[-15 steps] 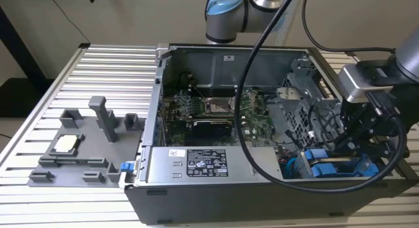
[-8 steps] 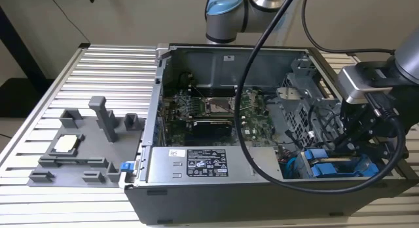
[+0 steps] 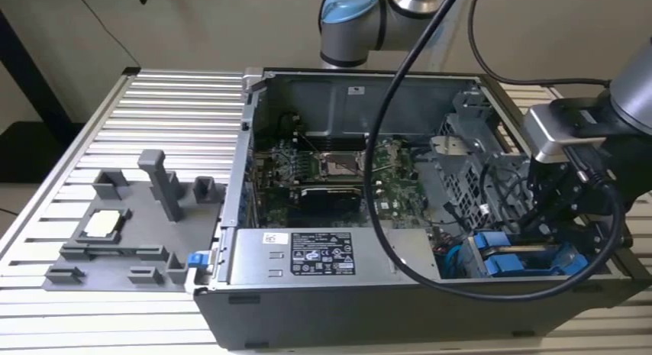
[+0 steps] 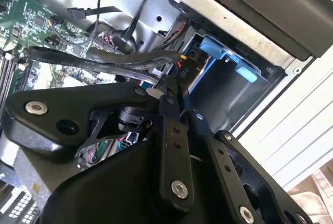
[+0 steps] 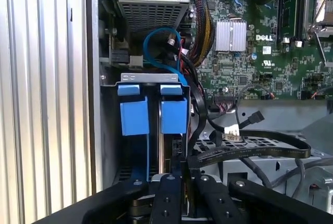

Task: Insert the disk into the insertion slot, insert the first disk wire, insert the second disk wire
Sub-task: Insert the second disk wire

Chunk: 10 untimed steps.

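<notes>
A ribbed metal table [image 3: 153, 103] is seen beneath everything, set against a plain beige wall [image 3: 214, 27]. Toward the exterior view's left, a grey fixture tray [image 3: 112, 240] with upright posts lies on the table. In the middle, an open computer case [image 3: 408, 309] lies on its side, with a green motherboard [image 3: 337, 172] and a labelled grey power supply box [image 3: 321, 256] inside. Toward the exterior view's right, the gripper [image 3: 555, 225] is lowered into the case over the insertion slot [image 3: 520, 259], where blue tabs are seen. In the first wrist view the disk [image 5: 165, 146] is seated upright in the slot's bay. The gripper's black fingers [image 4: 169, 130] are closed on a black cable connector [image 4: 183, 73] just above the disk.
</notes>
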Motion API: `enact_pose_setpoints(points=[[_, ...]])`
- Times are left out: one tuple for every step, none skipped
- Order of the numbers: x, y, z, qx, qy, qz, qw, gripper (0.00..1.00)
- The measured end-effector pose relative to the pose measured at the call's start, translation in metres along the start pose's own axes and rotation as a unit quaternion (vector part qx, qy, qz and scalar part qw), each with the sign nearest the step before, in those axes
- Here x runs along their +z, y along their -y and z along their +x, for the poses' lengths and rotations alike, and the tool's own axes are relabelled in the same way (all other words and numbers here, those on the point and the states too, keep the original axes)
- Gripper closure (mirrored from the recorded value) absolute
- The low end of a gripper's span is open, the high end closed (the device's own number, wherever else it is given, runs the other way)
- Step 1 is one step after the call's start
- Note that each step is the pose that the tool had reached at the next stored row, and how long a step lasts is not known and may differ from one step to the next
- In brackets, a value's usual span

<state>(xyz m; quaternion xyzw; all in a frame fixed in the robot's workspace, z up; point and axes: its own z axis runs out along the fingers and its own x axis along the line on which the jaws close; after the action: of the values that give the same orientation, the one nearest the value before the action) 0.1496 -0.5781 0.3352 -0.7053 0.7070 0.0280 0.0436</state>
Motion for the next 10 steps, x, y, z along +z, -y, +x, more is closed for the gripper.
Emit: enact_pose_setpoints(points=[[0.0012, 0.0, 0.0001, 0.0, 0.0003, 0.0, 1.0, 0.84], [0.0023, -0.0001, 0.0002, 0.0, 0.0006, 0.0, 1.0, 0.84], [0.0028, -0.0001, 0.0003, 0.001, 0.0003, 0.0001, 1.0, 0.84], [0.003, -0.0001, 0.0003, 0.001, 0.0002, 0.0001, 1.0, 0.84], [0.0021, 0.0, 0.0007, 0.001, -0.0006, 0.0001, 1.0, 0.84], [0.0015, 0.0001, 0.001, 0.001, -0.0011, -0.0001, 1.0, 0.84], [0.0015, 0.0001, 0.0007, 0.001, -0.0001, -0.0009, 1.0, 0.84], [0.0011, 0.0001, 0.0004, 0.001, 0.0008, -0.0018, 1.0, 0.84], [0.0007, 0.0001, 0.0006, 0.001, 0.0008, -0.0021, 1.0, 0.84], [0.0006, 0.0001, 0.0006, 0.001, 0.0007, -0.0021, 1.0, 0.84]])
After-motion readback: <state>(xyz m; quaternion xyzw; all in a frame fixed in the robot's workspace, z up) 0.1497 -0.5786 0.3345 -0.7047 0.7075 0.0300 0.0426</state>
